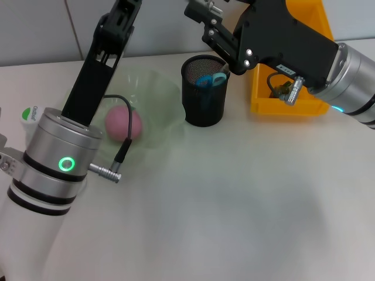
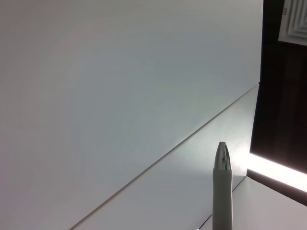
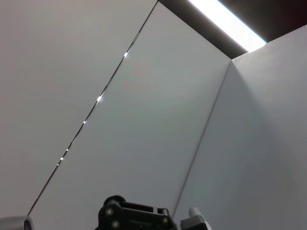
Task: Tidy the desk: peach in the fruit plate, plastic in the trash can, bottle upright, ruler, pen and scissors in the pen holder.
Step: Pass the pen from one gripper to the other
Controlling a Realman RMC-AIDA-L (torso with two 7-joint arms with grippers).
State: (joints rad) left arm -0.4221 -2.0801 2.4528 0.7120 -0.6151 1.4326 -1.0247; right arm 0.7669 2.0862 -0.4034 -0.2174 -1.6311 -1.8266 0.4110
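Left hand (image 1: 124, 10) raised high at the back of the worktop (image 1: 246, 205), above the far rim of the fruit plate (image 1: 167, 96). Its grip runs off the top of the head view, but the pen (image 2: 222, 191) stands straight up before the left wrist camera, so I judge it pinched there. Right hand (image 1: 200, 13) is also up, just behind and above the pen holder (image 1: 204, 93); spread or pressed together, cannot tell. Scissors (image 1: 211, 79) sit in the holder, blue loops at the mouth. Peach (image 1: 123, 123) lies in the plate, and the bottle (image 1: 28, 114) shows only at the left edge. Trash can (image 1: 293, 64) is partly behind my right arm. Ruler not seen.

Main risk is crowding: both hands are near the same small opening, so bringing the pen across could knock my right hand. A slanted pen could catch the mesh rim or the scissor loops and tip the cup. My left forearm hangs over the plate, so a low sweep might drag its wavy edge. Open room lies toward the near and right worktop; the holder's near side is free.
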